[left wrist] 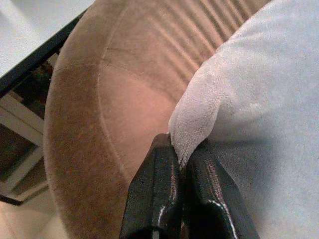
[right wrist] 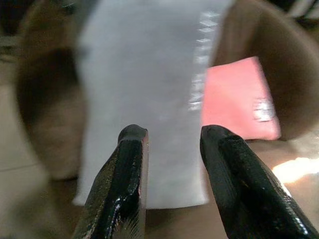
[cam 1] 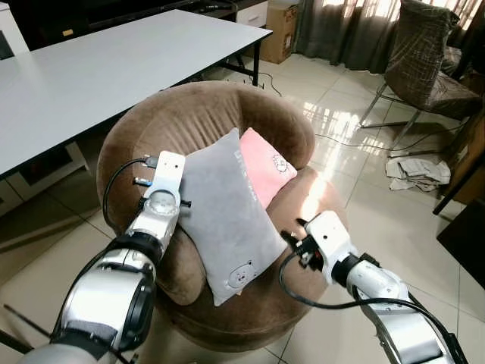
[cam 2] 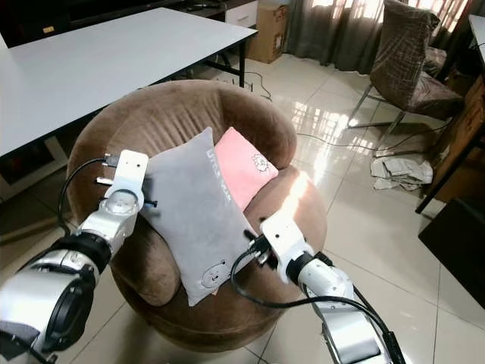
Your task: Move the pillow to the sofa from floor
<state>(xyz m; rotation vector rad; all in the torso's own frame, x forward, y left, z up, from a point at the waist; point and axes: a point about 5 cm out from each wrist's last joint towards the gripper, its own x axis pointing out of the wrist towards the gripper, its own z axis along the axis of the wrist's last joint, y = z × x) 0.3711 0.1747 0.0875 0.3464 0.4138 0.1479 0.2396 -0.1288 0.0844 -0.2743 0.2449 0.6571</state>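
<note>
Now the right gripper (right wrist: 172, 144), fingers spread, hangs just short of the grey pillow (cam 1: 220, 220) lying across the brown sofa (cam 1: 197, 114), while the left gripper (left wrist: 182, 159) pinches its far corner, so I'd let go gently only once it rests flat beside the pink cushion (cam 1: 265, 167)

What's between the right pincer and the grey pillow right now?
Nothing. In the right wrist view the right pincer is open with the grey pillow straight ahead across a bare gap. The left pincer is pinched shut on the pillow's edge over the brown sofa.
</note>
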